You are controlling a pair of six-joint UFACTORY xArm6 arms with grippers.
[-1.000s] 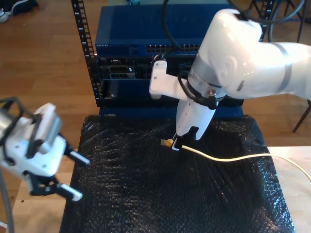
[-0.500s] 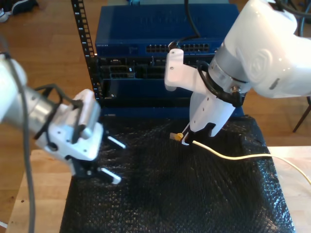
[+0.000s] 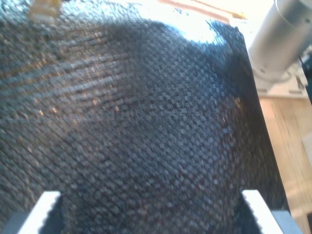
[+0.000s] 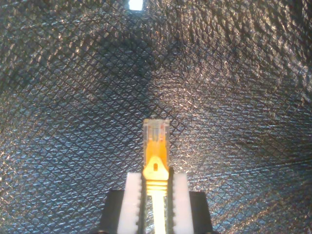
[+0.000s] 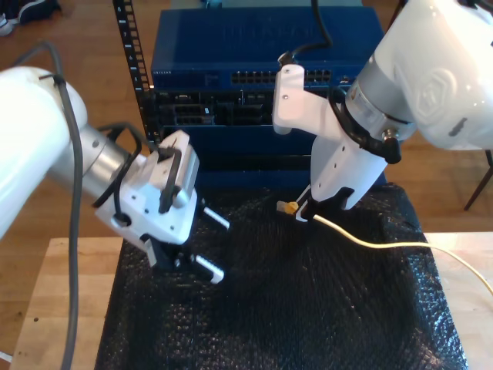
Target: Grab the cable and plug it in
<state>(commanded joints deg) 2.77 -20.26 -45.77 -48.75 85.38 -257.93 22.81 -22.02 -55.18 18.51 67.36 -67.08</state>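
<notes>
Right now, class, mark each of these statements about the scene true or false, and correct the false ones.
1. My second gripper is shut on the yellow network cable. True.
2. The clear plug is already seated in the blue rack equipment. False: it sticks out past the fingers above the black mat.
3. My first gripper holds a cable. False: its fingers are open with nothing between them.
4. The cable trails off toward the exterior view's right. True.
5. The mat is white. False: it is black.
</notes>
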